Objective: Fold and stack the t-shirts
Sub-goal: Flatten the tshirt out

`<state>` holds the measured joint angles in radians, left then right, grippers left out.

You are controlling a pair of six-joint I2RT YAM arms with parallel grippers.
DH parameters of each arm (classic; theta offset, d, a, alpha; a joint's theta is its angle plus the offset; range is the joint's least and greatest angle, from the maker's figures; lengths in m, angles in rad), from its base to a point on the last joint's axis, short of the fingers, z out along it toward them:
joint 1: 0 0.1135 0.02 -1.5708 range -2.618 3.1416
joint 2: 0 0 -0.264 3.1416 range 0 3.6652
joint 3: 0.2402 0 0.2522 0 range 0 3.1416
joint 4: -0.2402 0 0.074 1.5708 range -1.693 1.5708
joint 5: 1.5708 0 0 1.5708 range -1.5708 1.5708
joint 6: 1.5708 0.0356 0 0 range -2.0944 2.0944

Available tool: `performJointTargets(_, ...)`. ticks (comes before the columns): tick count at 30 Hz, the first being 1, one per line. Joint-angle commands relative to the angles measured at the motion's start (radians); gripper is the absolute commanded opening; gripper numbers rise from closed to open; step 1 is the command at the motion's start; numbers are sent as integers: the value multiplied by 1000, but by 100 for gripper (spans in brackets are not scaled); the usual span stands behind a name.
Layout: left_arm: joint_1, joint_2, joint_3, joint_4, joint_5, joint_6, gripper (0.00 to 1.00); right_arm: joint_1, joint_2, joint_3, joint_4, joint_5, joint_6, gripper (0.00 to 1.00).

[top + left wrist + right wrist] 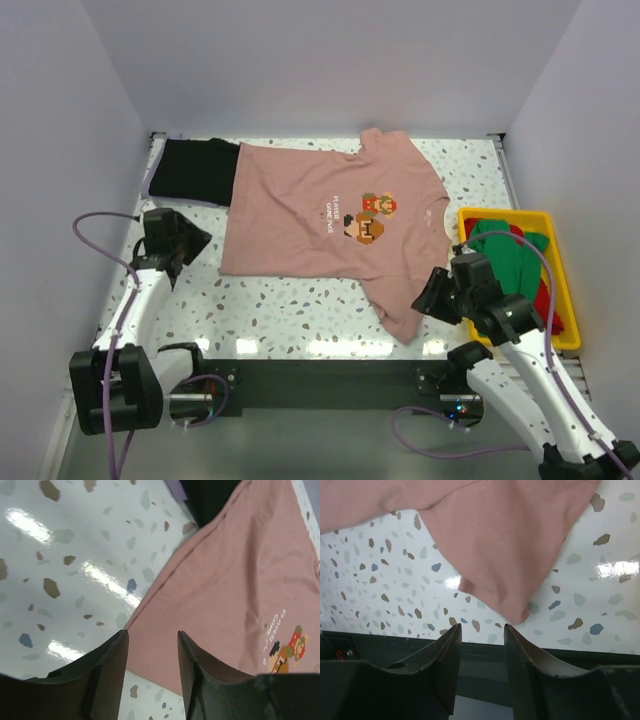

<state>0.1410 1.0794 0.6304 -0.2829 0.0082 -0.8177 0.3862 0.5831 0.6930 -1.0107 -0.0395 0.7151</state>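
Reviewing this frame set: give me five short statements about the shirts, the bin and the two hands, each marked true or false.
1. The pink t-shirt lies spread on the table, print up. True.
2. The left hand grips the pink shirt's hem. False: its jaws stand apart and empty, beside the hem corner.
3. The yellow bin holds a green t-shirt and a red t-shirt. True.
4. The black t-shirt is in the bin. False: it lies on the table at the far left corner, against the pink shirt's hem.
5. The right hand holds a sleeve. False: it is open and empty, with the sleeve tip just ahead of it.
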Motion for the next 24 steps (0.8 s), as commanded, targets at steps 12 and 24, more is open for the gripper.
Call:
performJointTargets(12, -333, -69, -118, 68, -141, -7, 50, 48, 291, 53, 316, 99, 0, 43)
performJointTargets(24, -333, 174, -54, -4, -404, -107, 49, 172, 592, 158, 475, 271, -45, 44)
